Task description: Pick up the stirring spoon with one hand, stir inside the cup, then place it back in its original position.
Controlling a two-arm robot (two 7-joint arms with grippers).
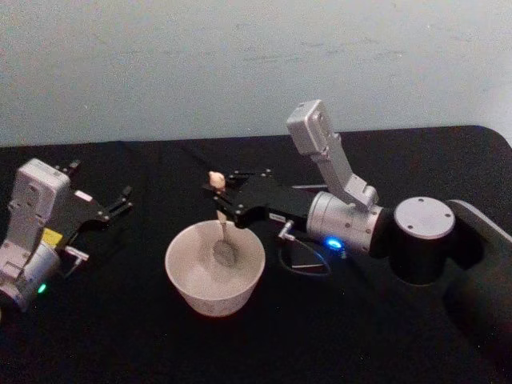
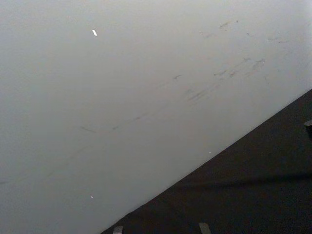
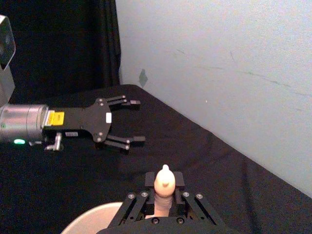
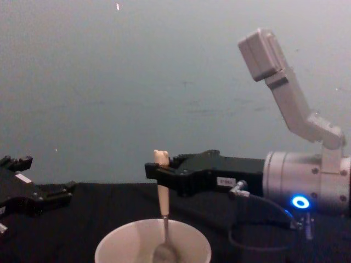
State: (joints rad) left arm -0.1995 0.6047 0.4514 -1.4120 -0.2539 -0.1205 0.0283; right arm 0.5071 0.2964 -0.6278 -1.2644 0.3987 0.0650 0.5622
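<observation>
The cream-white cup [image 1: 214,272] stands on the black table near the front centre. The stirring spoon [image 1: 217,190] stands upright in it: bear-head handle [image 4: 160,159] above the rim, metal bowl [image 1: 225,253] down inside. My right gripper [image 1: 218,200], on the silver wrist with the blue light, reaches in from the right and is shut on the beige handle [image 3: 165,187] just under the bear head. In the chest view the stem [image 4: 165,230] runs down into the cup [image 4: 118,246]. My left gripper [image 1: 100,184] rests open at the far left. The original position is hidden.
The table is covered in black cloth [image 1: 360,336] and backed by a pale wall [image 1: 240,64]. A cable loop [image 1: 304,260] hangs under the right wrist, just right of the cup. The parked left gripper [image 3: 139,121] lies beyond the cup in the right wrist view.
</observation>
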